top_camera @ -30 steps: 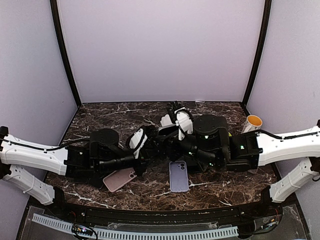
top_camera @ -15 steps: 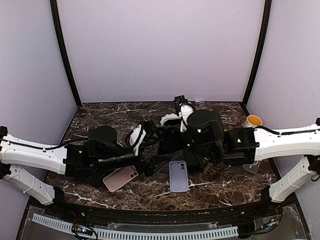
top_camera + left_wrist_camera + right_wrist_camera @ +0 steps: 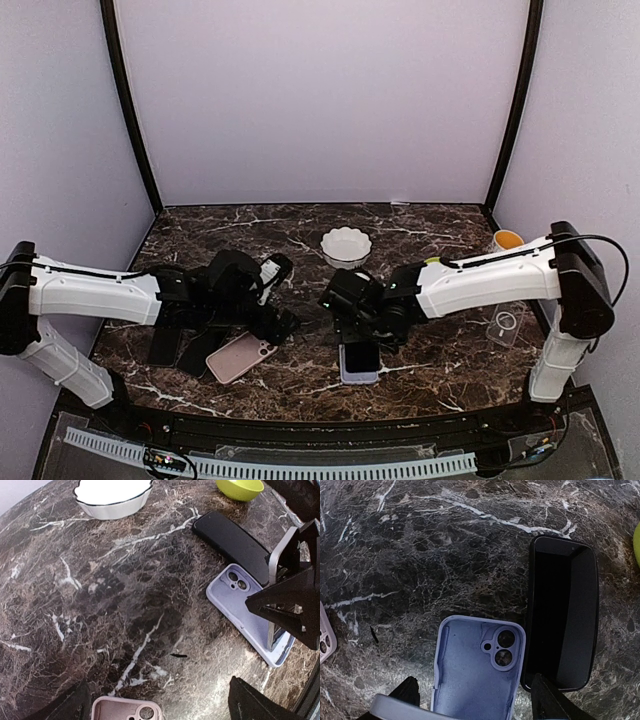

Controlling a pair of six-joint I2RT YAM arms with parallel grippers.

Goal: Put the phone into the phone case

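Observation:
The lavender phone case (image 3: 470,680) lies open side up on the marble, camera hole towards the back. My right gripper (image 3: 362,335) hangs right over it, shut on the phone (image 3: 272,595), which stands on edge with its lower end at the case (image 3: 240,605). In the right wrist view only a pale edge of the phone (image 3: 395,707) shows between my fingers. My left gripper (image 3: 160,682) stands open and empty to the left, above the table beside a pink case (image 3: 125,711).
A black case (image 3: 565,615) lies right of the lavender one. A white bowl (image 3: 346,245) stands behind, and a green bowl (image 3: 240,487) and a yellow cup (image 3: 508,241) to the right. A clear case (image 3: 505,322) lies at the right edge. The pink case (image 3: 240,357) lies front left.
My left gripper has opened and pulled back to the left. The right arm has swung down from the middle and brought the phone onto the lavender case.

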